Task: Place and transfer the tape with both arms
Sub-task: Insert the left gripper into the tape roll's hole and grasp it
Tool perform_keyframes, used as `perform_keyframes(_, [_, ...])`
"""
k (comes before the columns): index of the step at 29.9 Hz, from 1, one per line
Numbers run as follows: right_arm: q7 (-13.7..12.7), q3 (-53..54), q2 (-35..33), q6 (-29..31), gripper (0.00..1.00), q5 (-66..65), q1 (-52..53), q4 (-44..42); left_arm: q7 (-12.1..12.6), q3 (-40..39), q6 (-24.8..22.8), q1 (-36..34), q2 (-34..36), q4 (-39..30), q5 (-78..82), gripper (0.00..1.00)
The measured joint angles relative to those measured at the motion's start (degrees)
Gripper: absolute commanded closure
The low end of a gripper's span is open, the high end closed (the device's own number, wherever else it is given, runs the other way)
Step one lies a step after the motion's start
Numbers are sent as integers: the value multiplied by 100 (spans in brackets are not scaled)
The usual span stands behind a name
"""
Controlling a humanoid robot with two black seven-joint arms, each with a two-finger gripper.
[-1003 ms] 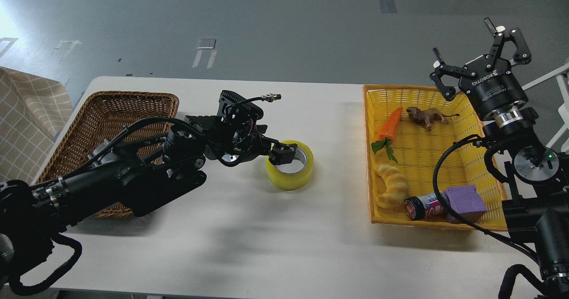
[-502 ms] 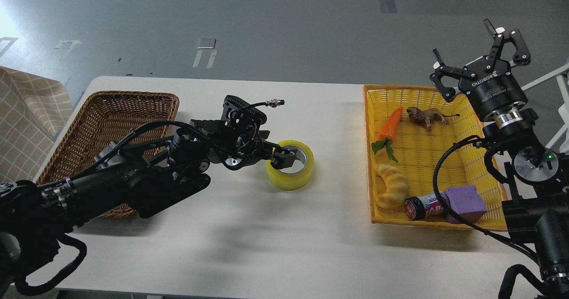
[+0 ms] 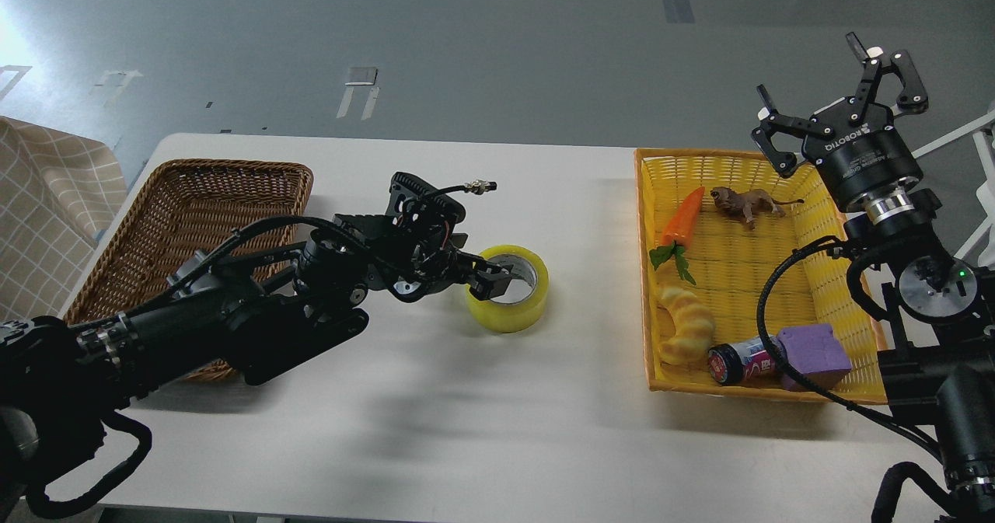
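My left fingers (image 3: 488, 280) are at the near-left wall of the tape (image 3: 507, 287), one tip down in the core hole and the rest against the outer rim, but they are too dark to tell whether they pinch it. The tape lies flat on the white desk (image 3: 466, 399), between the wicker basket (image 3: 194, 196) and the yellow basket (image 3: 808, 274). My right fingers (image 3: 843, 92) are spread wide, empty, raised above the yellow basket's far corner, well apart from the tape.
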Motion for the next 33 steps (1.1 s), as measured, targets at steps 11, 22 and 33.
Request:
perform_keyframes(11, [0,0,0,0,0,0,-17,0,135,72,12,23,-78,183,-1,37])
perform_keyframes(22, [0,0,0,0,0,4,-16,0,279,187,14,7,-142,371,-2,62])
perform_keyframes(33, [0,0,0,0,0,6,-16,0,309,351,19,24,-163,395,0,100])
